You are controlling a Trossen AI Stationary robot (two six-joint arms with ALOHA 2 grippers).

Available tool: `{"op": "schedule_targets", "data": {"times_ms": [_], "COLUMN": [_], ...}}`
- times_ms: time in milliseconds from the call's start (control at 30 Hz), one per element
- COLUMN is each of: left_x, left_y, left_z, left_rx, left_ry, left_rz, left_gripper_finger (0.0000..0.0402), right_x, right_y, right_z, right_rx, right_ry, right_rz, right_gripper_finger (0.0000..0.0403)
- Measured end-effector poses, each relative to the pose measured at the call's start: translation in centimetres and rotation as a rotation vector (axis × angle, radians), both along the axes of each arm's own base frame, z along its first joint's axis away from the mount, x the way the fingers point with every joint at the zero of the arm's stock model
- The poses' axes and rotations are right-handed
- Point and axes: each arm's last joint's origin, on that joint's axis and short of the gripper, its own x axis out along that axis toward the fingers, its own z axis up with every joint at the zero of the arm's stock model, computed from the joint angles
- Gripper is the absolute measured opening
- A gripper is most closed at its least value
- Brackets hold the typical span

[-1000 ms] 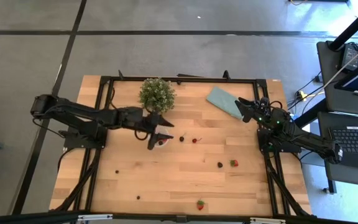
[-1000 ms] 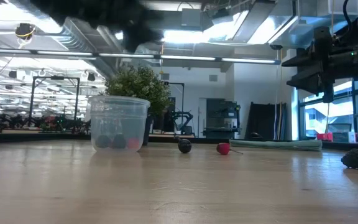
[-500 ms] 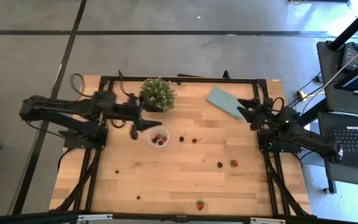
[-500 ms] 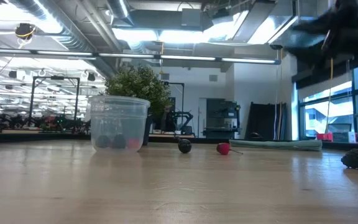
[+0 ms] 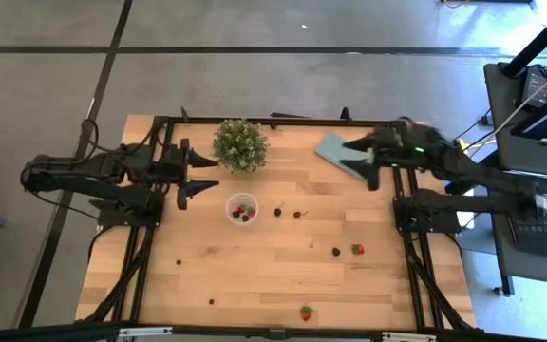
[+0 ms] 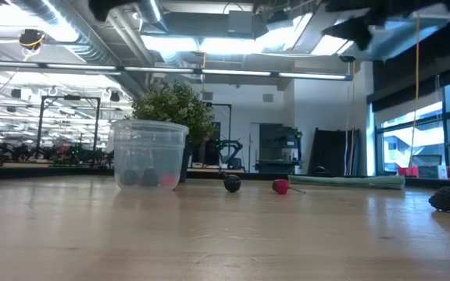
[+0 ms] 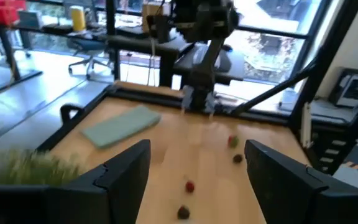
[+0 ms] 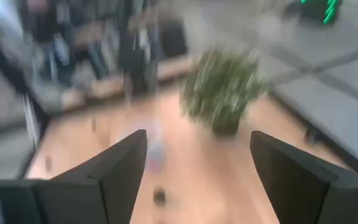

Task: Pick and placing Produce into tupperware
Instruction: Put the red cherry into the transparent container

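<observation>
Berries lying in tupperware point(image 5: 242, 209); left end effector point(image 5: 190, 175) retreating open, empty; right end effector point(image 5: 361, 160), wide open, empty, swinging over toward remaining produce point(image 5: 357, 249).

The clear round cup point(image 5: 242, 210) stands upright on the table, holding a few red and dark berries. Loose berries lie apart from it: a dark one point(image 5: 278, 212) and a red one point(image 5: 297, 214) just beside it, a blackberry point(image 5: 336, 252) and strawberry point(image 5: 357, 249) farther off, another strawberry point(image 5: 306, 312) near the table's edge.

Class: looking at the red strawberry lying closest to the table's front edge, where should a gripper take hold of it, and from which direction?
Grip the strawberry across its red body, coming straight down from above: it lies low on the bare table, nothing beside it.
</observation>
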Motion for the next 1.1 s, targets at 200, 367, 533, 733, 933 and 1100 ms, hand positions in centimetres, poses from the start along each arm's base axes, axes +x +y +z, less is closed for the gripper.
{"op": "schedule_targets", "data": {"times_ms": [200, 367, 533, 733, 933, 1100], "left_x": [-1.8, -2.8, -3.1, -3.0, -3.0, -3.0], "left_y": [0.1, 0.2, 0.2, 0.3, 0.3, 0.3], "left_z": [-4.7, -7.9, -10.1, -11.6, -11.7, -11.7], "left_rx": [-0.039, -0.062, -0.066, -0.091, -0.091, -0.091], "left_ry": [-0.031, -0.049, -0.059, -0.027, -0.026, -0.026], "left_rz": [0.045, 0.065, 0.065, 0.090, 0.090, 0.090], "left_gripper_finger": [0.0255, 0.0252, 0.0256, 0.0252, 0.0255, 0.0255], "right_x": [5.7, 9.4, 11.9, 14.2, 15.7, 16.3], "right_y": [0.7, 1.3, 1.9, 2.4, 3.1, 4.2], "right_z": [-1.6, -4.3, -7.6, -11.2, -14.0, -15.6], "right_rx": [-0.102, -0.171, -0.121, -0.026, -0.013, -0.074], "right_ry": [0.320, 0.459, 0.566, 0.644, 0.697, 0.738], "right_rz": [0.195, 0.194, 0.219, 0.198, 0.218, 0.291], "right_gripper_finger": [0.0288, 0.0288, 0.0288, 0.0288, 0.0288, 0.0288]}}
